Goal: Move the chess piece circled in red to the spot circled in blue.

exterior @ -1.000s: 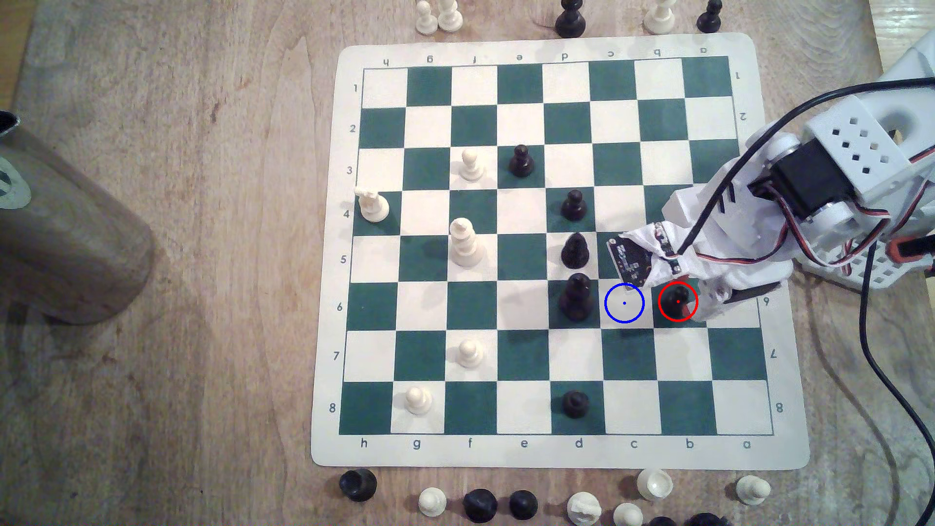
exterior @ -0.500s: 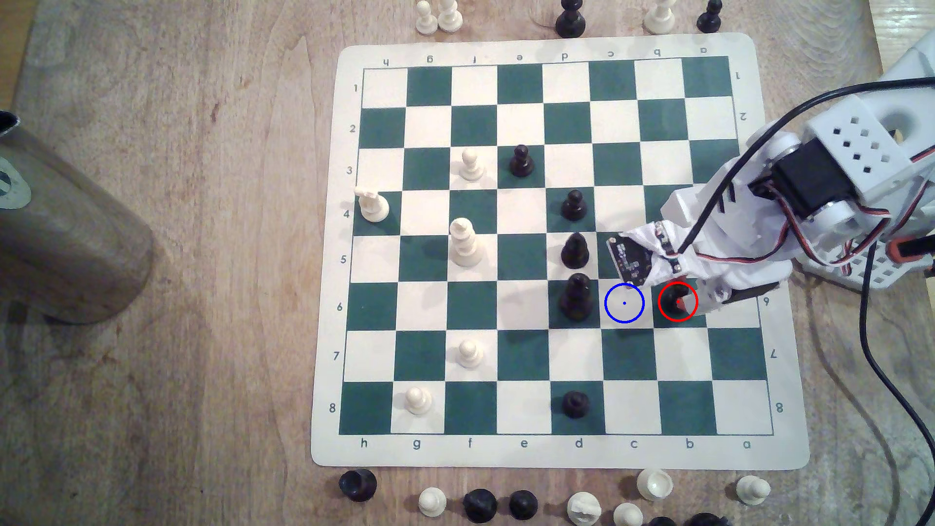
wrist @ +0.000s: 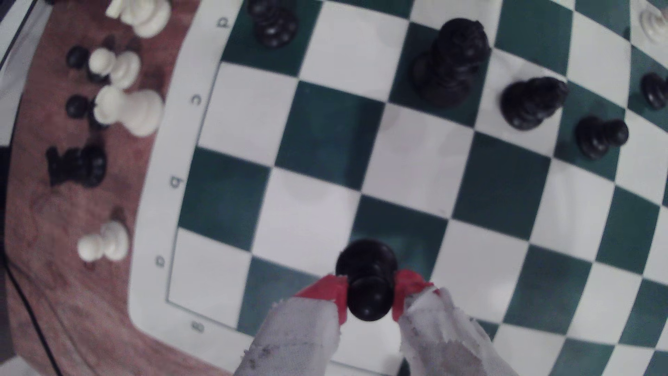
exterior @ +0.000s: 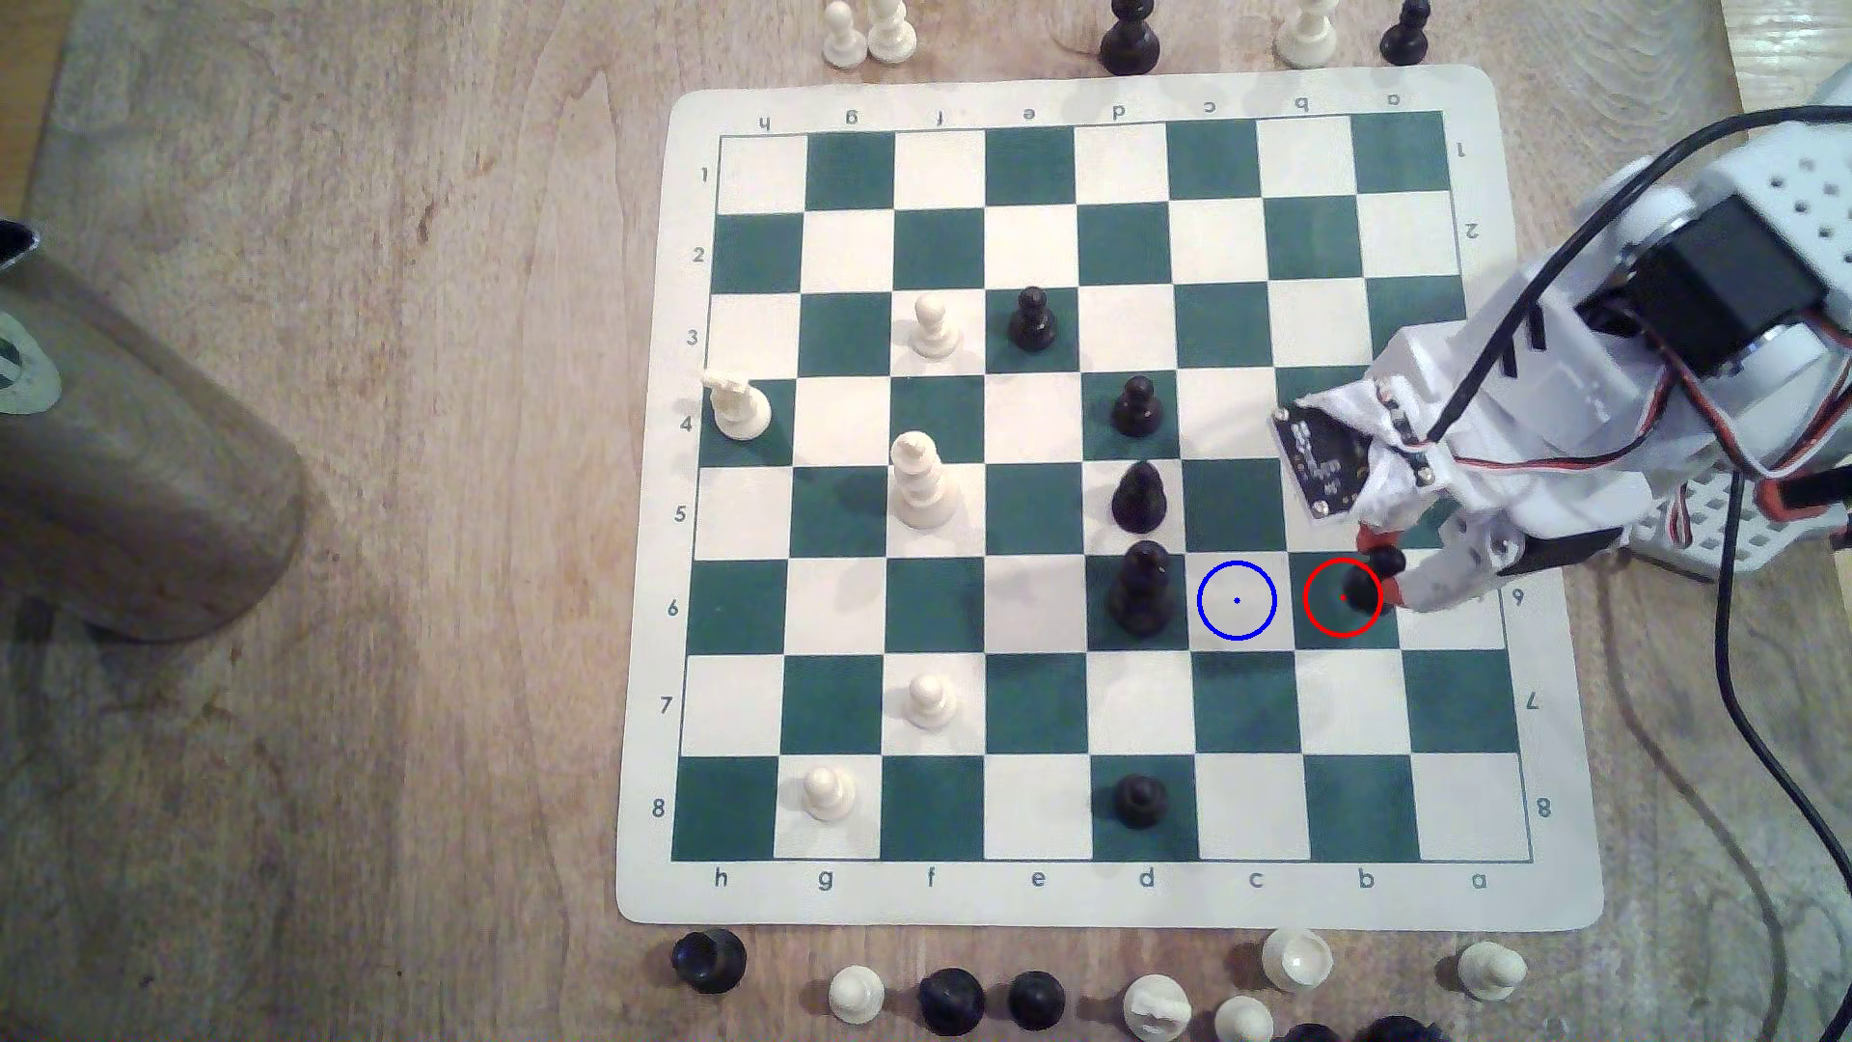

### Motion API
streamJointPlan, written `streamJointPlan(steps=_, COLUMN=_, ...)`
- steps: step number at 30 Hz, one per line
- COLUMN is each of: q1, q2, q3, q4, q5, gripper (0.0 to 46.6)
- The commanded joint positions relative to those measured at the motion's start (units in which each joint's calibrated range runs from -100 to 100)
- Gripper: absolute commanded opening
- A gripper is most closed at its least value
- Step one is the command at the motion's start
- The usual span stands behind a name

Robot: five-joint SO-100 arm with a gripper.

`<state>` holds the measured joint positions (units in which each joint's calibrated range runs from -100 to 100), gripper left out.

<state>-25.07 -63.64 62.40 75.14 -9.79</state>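
While the board is read from the exterior view's left toward its right, the first danger is the tall tiered black piece, which stands on the dark square just beside the blue-ringed cream square. A little farther up the same column stands the black piece with the pointed bulbous head. The target square itself is bare. If the arm carries too far toward the exterior view's left, or lowers with a sideways drift, I judge that the pawn or a finger could knock the tall piece over.

Next to the right is the black pawn, which sits at the right edge of the red ring and appears to be raised above its green square. The gripper pinches it: in the wrist view the two red fingertips press on either side of the pawn, near its head and collar. This hold is high and narrow on a glossy, rounded shape, so the pawn may rotate or slip out during the move. It also looks tilted in the wrist view; I think that, released like this, it may fall instead of standing.

Farthest right, the black cable hangs beside the arm and could pull during the reach.
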Motion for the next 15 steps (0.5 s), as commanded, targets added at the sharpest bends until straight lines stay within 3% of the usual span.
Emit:
streamJointPlan(steps=1, q1=0.24, q2=7.01, q3=-9.09, q4=-3.15, q5=-0.63, gripper=0.4)
streamJointPlan(steps=15, q1=6.65, q2=29.94, q3=-12.45, q4=-17.81, q5=0.59, gripper=0.4)
